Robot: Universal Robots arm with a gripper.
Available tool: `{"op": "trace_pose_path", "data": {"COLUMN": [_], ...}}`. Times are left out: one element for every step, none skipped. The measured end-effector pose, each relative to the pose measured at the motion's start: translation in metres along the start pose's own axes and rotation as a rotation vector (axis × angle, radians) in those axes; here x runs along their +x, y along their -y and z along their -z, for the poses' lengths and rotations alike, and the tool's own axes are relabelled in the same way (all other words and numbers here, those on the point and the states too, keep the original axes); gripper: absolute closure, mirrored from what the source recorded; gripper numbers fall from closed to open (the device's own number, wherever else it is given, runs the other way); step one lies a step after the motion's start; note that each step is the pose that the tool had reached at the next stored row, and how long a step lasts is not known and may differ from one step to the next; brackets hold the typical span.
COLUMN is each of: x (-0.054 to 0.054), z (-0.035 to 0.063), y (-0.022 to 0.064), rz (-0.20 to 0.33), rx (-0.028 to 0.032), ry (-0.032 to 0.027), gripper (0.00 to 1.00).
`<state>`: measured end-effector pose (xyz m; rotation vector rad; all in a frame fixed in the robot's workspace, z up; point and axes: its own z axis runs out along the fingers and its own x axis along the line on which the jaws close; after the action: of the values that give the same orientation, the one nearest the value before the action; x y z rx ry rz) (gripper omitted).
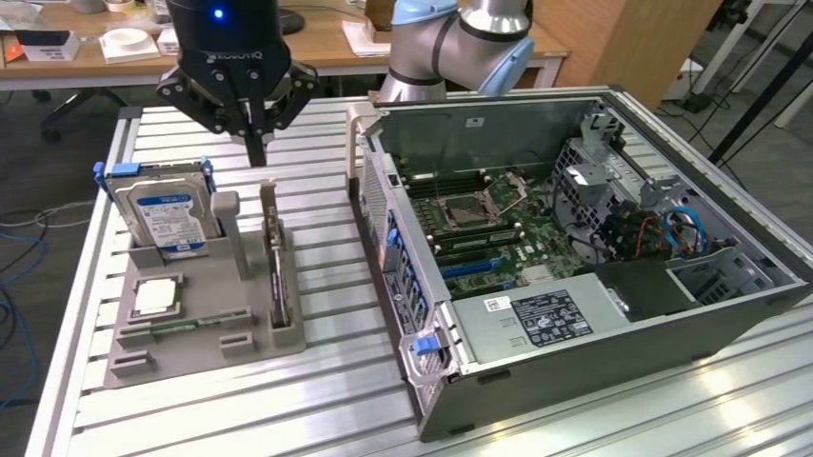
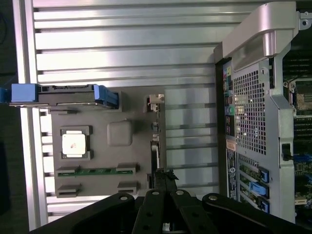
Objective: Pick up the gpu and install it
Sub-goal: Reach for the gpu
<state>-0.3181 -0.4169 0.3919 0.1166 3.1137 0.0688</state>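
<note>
1. Pincer (image 1: 257,152): fingers closed together, gripping nothing, poised just above one end of the gpu (image 1: 273,262).
2. The gpu stands on edge in the gray holder (image 1: 190,354) on the worktop (image 1: 343,400), beside the open computer case (image 1: 661,314).

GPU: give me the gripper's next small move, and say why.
Probably open the gripper first. It is shut and hangs just above one end of the gpu, which stands on edge in the gray holder and is not yet gripped. Shut fingers could not straddle the card.
</note>
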Motion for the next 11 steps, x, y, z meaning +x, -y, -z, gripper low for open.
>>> {"op": "trace_pose_path", "data": {"x": [0.0001, 0.0002, 0.0002, 0.0003, 0.0004, 0.0005, 0.0005, 0.0006, 0.0006, 0.0006, 0.0006], "z": [0.0, 0.0, 0.0, 0.0001, 0.0001, 0.0002, 0.0002, 0.0002, 0.0002, 0.0002, 0.0003], "y": [0.0005, 0.0009, 0.0014, 0.002, 0.0025, 0.0029, 0.0034, 0.004, 0.0046, 0.0052, 0.0057], "rz": [0.0, 0.0, 0.0, 0.0, 0.0, 0.0, 0.0, 0.0, 0.0, 0.0, 0.0], "rx": [0.0, 0.0, -0.0001, -0.0001, 0.0, 0.0, 0.0, 0.0, -0.0001, -0.0001, 0.0], "ry": [0.0001, 0.0, 0.0001, 0.0, 0.0, 0.0, 0.0, 0.0, 0.0001, 0.0001, 0.0], "gripper": [0.89, 0.89, 0.89, 0.89, 0.89, 0.89, 0.89, 0.89, 0.89, 0.89, 0.89]}}
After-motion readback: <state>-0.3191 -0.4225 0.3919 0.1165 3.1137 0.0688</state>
